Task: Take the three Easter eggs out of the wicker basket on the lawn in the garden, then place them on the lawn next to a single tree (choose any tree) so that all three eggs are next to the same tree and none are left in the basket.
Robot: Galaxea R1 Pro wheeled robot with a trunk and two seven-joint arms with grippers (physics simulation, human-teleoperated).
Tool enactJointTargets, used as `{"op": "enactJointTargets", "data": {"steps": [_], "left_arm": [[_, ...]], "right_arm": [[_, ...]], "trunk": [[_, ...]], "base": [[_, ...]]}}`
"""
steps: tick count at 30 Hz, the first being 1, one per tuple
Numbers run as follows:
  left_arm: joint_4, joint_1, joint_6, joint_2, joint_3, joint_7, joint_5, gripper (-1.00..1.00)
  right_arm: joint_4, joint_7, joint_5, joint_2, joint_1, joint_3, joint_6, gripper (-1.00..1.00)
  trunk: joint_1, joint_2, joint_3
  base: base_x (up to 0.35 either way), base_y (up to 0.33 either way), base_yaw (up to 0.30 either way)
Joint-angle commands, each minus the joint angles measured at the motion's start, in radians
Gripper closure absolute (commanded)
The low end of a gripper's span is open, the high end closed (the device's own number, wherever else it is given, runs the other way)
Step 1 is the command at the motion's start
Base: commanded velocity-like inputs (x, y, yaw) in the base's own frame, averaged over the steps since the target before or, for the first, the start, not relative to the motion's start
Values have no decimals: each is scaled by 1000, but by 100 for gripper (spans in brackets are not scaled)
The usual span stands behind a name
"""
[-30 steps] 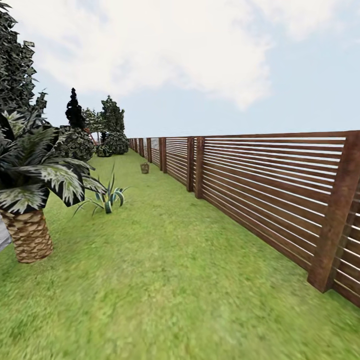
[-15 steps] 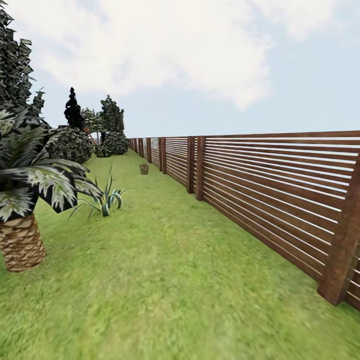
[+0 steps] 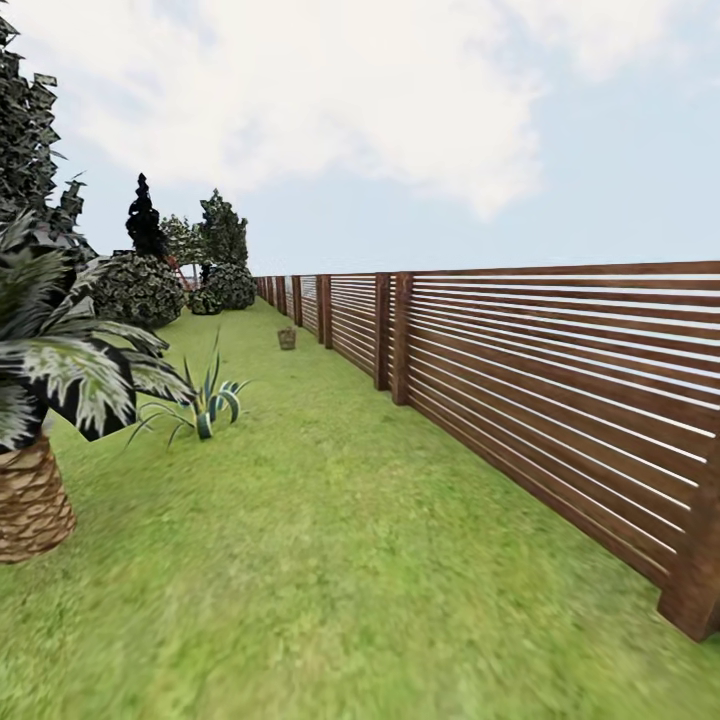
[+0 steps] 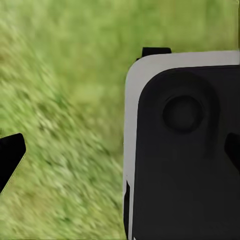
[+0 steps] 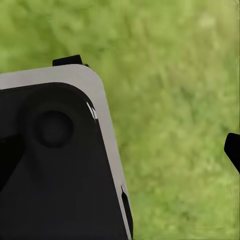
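Green, mottled grass of the lawn (image 3: 330,560) fills the lower half of the head view and runs far ahead as a long strip. Along its right side stands a brown slatted wooden fence (image 3: 560,390), its posts shrinking into the distance. The wicker basket (image 3: 287,339) sits on the grass far ahead, small and brown, just beside the fence line; it is too small to tell whether any eggs lie inside. At the left edge, close by, is a short palm (image 3: 35,400) with a scaly brown trunk and broad pale-flecked fronds. A spiky blue-green plant (image 3: 207,400) grows on the grass between the palm and the basket. Farther off on the left are rounded bushes (image 3: 140,288), a near-black tree (image 3: 144,217), and a dark green tree (image 3: 224,232) with angular leaf clumps. Above is pale blue sky with white cloud.

In the left wrist view, a black and white part of the robot's body (image 4: 182,150) covers blurred grass, and a black tip (image 4: 10,157) shows at the edge. The right wrist view shows the same kind of black and white body (image 5: 55,165) over grass. I cannot tell how wide the jaws of either arm stand.
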Motion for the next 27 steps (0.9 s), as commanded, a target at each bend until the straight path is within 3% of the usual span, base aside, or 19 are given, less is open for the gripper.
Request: {"op": "enactJointTargets", "data": {"steps": [1, 27], "left_arm": [[-2, 1, 0, 0, 1, 1, 0, -100], [-2, 1, 0, 0, 1, 1, 0, -100]], "right_arm": [[4, 1, -8, 0, -2, 3, -8, -100], [4, 1, -7, 0, -2, 3, -8, -100]], "trunk": [[1, -1, -1], [1, -1, -1]], "base": [[318, 0, 0], [319, 0, 0]]}}
